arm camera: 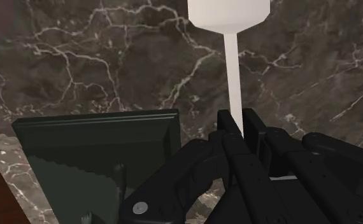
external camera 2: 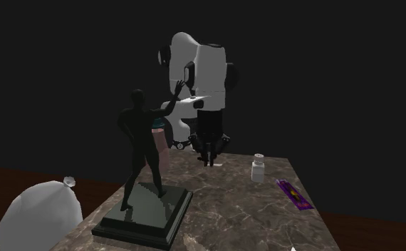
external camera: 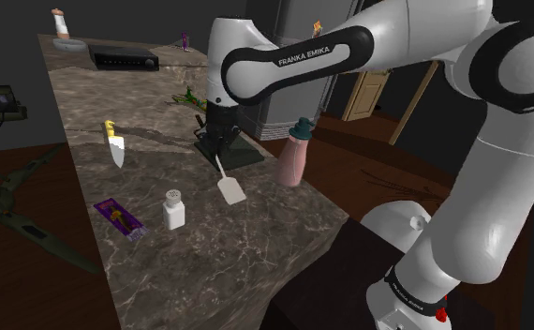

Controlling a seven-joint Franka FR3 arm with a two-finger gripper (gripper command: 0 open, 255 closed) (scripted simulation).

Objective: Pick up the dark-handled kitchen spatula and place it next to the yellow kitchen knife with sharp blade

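Black gripper [arm camera: 236, 126] is clamped on the dark handle of the spatula [external camera: 230, 192], with the white shaft and blade sticking out past it over the marble desk [external camera: 256, 244]. The spatula is well apart from the yellow-handled knife [external camera: 115, 147], on the shoulder view's right of it and just beside a dark statue base [arm camera: 97, 137]; can't tell if the blade touches the desk. A white shaker [external camera: 173, 208] and purple packet [external camera: 118, 217] sit nearer the knife, and a pink bottle [external camera: 294, 155] stands farther from the knife than the spatula.
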